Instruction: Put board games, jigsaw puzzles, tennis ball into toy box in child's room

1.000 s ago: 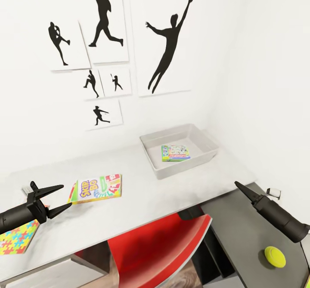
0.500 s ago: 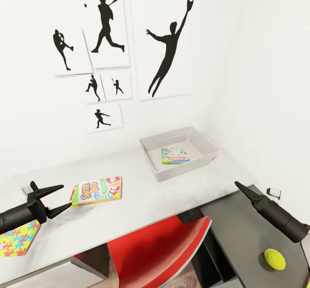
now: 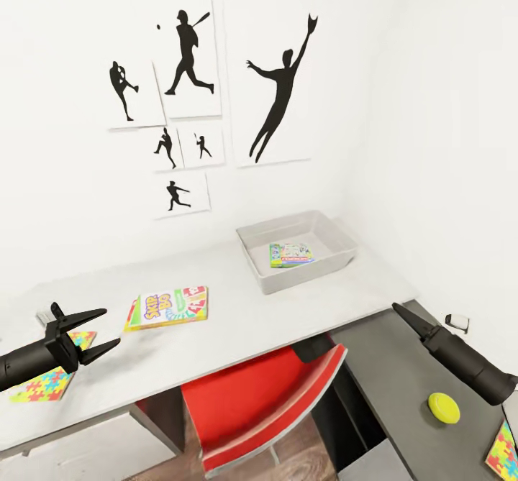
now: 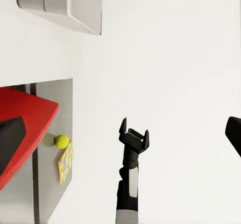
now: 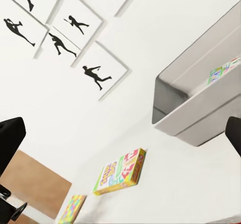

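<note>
Holding nothing, left gripper (image 3: 97, 331) spread wide at 8 o'clock; right gripper (image 3: 397, 309) at 4 o'clock, opening indiscernible; toy box (image 3: 338, 257) holds one board game (image 3: 291, 254).

2 board games (image 3: 170, 308) (image 3: 291, 255); 2 jigsaw puzzles (image 3: 54, 377) (image 3: 505, 450); 1 tennis ball (image 3: 444, 407); 1 toy box (image 3: 338, 231); 1 red chair (image 3: 262, 402); 6 silhouette pics (image 3: 280, 85).

Bare table (image 3: 237, 326) between game box (image 3: 169, 308) and toy box (image 3: 296, 251) — red chair (image 3: 259, 409) blocks below.
</note>
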Motion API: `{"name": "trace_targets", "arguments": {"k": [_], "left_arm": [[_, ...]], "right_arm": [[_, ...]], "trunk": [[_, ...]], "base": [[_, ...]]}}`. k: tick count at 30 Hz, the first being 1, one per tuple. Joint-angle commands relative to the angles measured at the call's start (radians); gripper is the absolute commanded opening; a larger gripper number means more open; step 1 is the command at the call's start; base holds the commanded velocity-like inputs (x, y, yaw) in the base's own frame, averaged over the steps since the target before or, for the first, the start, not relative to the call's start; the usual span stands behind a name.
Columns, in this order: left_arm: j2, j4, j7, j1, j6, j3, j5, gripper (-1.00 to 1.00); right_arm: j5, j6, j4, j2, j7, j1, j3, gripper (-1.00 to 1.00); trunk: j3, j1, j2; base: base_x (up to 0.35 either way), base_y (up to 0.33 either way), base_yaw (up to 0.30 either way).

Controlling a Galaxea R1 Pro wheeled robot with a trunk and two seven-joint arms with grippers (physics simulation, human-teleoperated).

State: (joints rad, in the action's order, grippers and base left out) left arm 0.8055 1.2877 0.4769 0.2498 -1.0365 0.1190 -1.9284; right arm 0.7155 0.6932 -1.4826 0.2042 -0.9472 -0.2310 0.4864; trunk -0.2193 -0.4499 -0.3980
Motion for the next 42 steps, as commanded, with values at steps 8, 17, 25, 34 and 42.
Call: {"name": "trace_targets", "arguments": {"k": [8, 17, 25, 34, 42], "left_arm": [[0.001, 0.001, 0.009, 0.002, 0.0, 0.003, 0.005, 1.0], [0.001, 0.001, 0.009, 0.002, 0.0, 0.004, 0.005, 1.0], [0.001, 0.001, 0.009, 0.002, 0.0, 0.005, 0.005, 1.0], [0.001, 0.001, 0.009, 0.002, 0.0, 0.004, 0.005, 1.0], [0.001, 0.001, 0.009, 0.002, 0.0, 0.006, 0.005, 1.0]], "right_arm": [[0.004, 0.007, 0.0, 0.0, 0.001, -0.001, 0.001, 1.0], [0.004, 0.007, 0.0, 0.0, 0.001, -0.001, 0.001, 1.0], [0.004, 0.006, 0.0, 0.0, 0.001, -0.001, 0.001, 1.0], [0.004, 0.006, 0.0, 0.0, 0.001, -0.001, 0.001, 1.0], [0.004, 0.006, -0.001, 0.0, 0.001, -0.001, 0.0, 1.0]], "trunk": [[0.011, 0.0, -0.002], [0.018, 0.0, -0.002], [0.022, 0.0, -0.002], [0.03, 0.0, -0.002], [0.037, 0.0, -0.002]], "base": [[-0.159, 0.0, 0.065], [-0.019, 0.032, 0.061], [-0.002, 0.223, 0.104], [0.0, 0.272, 0.219], [0.0, 0.278, 0.237]]}}
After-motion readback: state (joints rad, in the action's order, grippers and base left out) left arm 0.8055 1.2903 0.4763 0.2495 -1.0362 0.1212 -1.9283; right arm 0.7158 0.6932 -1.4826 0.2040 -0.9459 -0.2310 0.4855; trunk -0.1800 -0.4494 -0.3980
